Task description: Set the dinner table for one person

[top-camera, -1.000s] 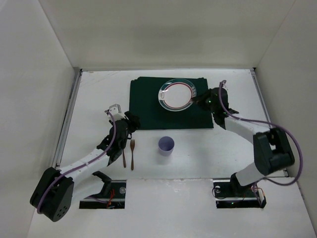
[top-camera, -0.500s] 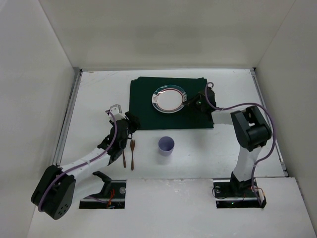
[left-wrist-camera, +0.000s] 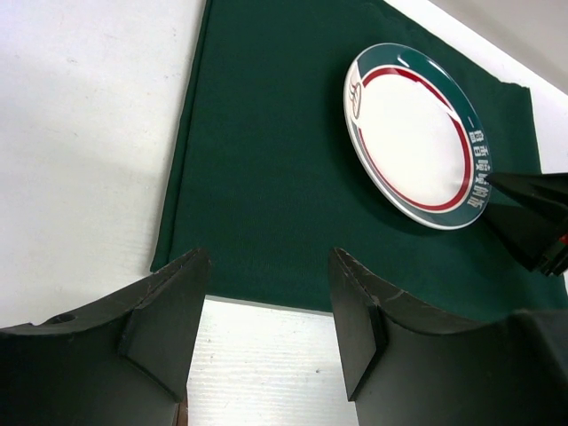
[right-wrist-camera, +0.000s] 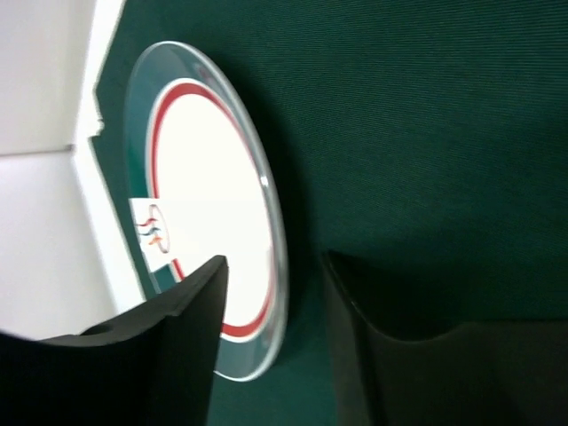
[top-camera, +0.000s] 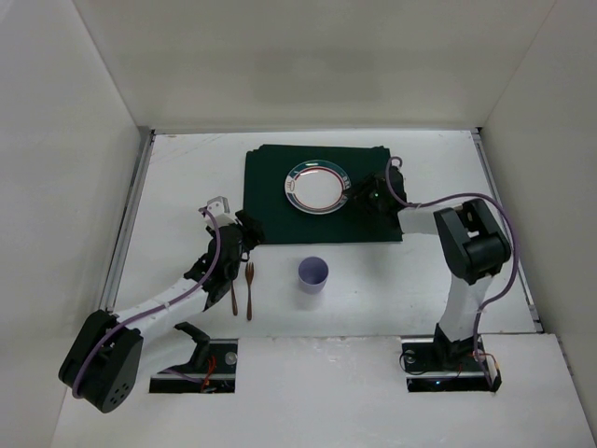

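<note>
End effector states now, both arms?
Left end effector: open, empty.
Right end effector: open, straddling plate rim.

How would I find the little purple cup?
Start at the dark green rectangular cloth placemat on the large white tabletop. Just off its near edge, on bare table, stands the small round lavender cup. It alone stands upright and hollow; the slim brown fork to its left lies flat.

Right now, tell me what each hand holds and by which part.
Nothing. The right hand straddles the rim of the plate, open; the left hand is empty.
</note>
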Tool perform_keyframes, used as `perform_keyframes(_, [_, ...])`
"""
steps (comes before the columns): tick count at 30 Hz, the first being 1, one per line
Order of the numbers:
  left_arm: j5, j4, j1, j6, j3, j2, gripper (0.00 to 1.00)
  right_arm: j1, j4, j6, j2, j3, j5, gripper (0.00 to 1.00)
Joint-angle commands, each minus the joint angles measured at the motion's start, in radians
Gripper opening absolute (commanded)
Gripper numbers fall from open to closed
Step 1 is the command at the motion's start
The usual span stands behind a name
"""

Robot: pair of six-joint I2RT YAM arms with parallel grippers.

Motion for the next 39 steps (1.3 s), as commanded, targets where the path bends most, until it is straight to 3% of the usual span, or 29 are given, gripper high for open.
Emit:
perform_keyframes(1, [-0.022, 0.052, 0.008, -0.003, -0.014, -0.019, 0.53, 0.006, -0.107, -0.086, -0.114, 0.001, 0.094, 0.56])
perform_keyframes(6, [-0.022, 0.052, 0.008, -0.003, -0.014, -0.022, 0.53, 0.04, -0.27, -0.212, -0.284, -0.042, 0.197, 0.65])
perform_keyframes(8, [-0.022, 0.049, 0.008, -0.001, -0.014, -0.023, 0.53, 0.095, -0.354, -0.315, -0.384, -0.059, 0.235, 0.64])
perform_keyframes(11, [-0.022, 0.028, 0.01, 0.0, -0.003, -0.011, 0.46, 0.217, -0.507, -0.445, -0.533, -0.068, 0.279, 0.46])
perform_keyframes(13, [-0.022, 0.002, 0.012, -0.003, 0.009, -0.003, 0.36, 0.312, -0.645, -0.511, -0.623, -0.053, 0.283, 0.27])
perform_keyframes(16, [-0.022, -0.014, 0.01, -0.003, 0.017, 0.003, 0.26, 0.435, -0.846, -0.548, -0.703, -0.002, 0.292, 0.19])
perform_keyframes(19, [-0.022, -0.015, 0.008, -0.003, 0.019, 0.0, 0.26, 0.537, -0.978, -0.553, -0.725, 0.042, 0.314, 0.27])
perform_keyframes(23, [-0.022, -0.015, 0.01, -0.005, 0.012, -0.013, 0.28, 0.635, -1.02, -0.562, -0.708, 0.061, 0.325, 0.58])
perform_keyframes(34, [-0.022, -0.015, 0.01, -0.006, 0.011, -0.02, 0.31, 0.703, -1.006, -0.59, -0.57, 0.094, 0.317, 0.54])
perform_keyframes(39, [-0.022, -0.015, 0.01, -0.006, 0.011, -0.019, 0.33, 0.699, -0.974, -0.583, -0.501, 0.1, 0.337, 0.46])
